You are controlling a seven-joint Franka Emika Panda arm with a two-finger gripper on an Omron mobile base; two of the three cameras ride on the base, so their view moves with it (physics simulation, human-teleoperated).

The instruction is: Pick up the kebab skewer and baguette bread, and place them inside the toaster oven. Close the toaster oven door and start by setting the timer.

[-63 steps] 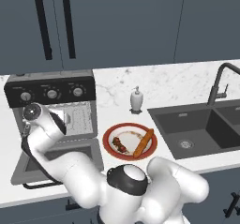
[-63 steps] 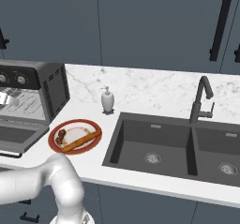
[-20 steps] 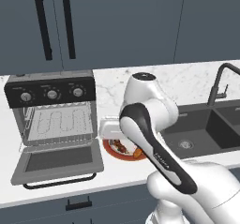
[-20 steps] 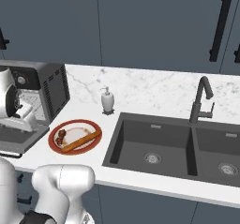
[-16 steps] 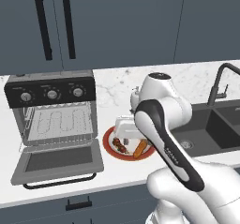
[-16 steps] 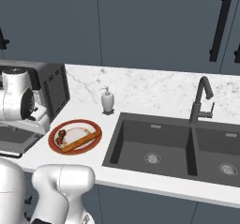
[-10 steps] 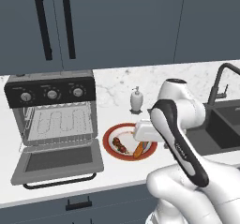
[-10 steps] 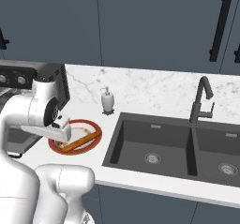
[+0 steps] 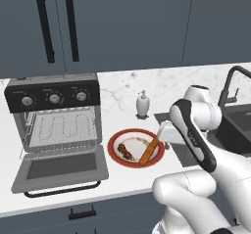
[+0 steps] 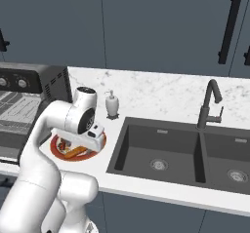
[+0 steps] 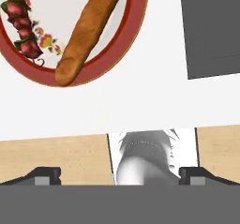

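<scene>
The baguette bread [image 9: 148, 152] and the kebab skewer [image 9: 125, 152] lie side by side on a red-rimmed white plate [image 9: 115, 141]. To the plate's left the toaster oven [image 9: 54, 115] stands with its door [image 9: 61, 167] dropped flat, showing the wire rack. My gripper [image 11: 120, 177] hangs just off the plate's right edge, open, its two tips far apart with nothing between them. In the hand view the baguette [image 11: 89, 24] runs diagonally and the skewer [image 11: 21, 26] lies at the upper left.
A white soap dispenser [image 9: 142, 104] stands behind the plate. A dark double sink [image 10: 185, 154] with a black faucet [image 10: 209, 105] lies to the right. The counter's front edge runs close below the plate. Dark cabinets hang above.
My arm has swung rightward from in front of the oven to the plate's right side. The plate, the food and the oven door have stayed put.
</scene>
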